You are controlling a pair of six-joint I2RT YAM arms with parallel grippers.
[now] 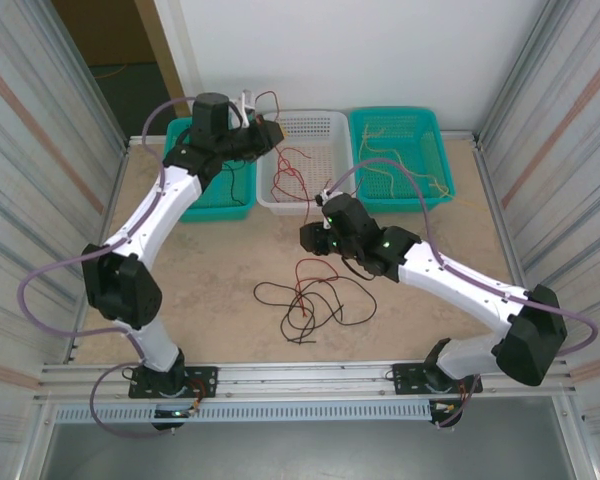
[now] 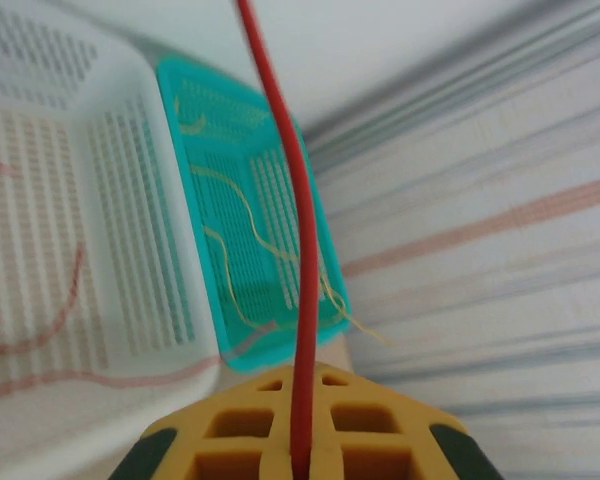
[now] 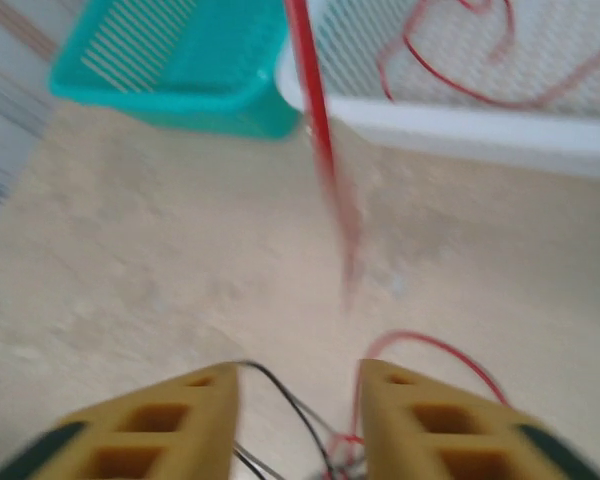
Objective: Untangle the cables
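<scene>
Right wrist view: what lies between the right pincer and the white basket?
Bare table, with one red cable strung over it, seen in the right wrist view.

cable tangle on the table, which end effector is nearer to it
Right. The right end effector hangs open well above the table, beyond the cable tangle's far edge. The left end effector is far back by the white basket, shut on a red cable.

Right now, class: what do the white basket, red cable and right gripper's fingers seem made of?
The white basket: moulded plastic, judging by its slotted walls. The red cable: smooth, likely plastic-sheathed wire; it bends freely. The right gripper's fingers: matt yellow, probably printed plastic, with open cells.
</scene>
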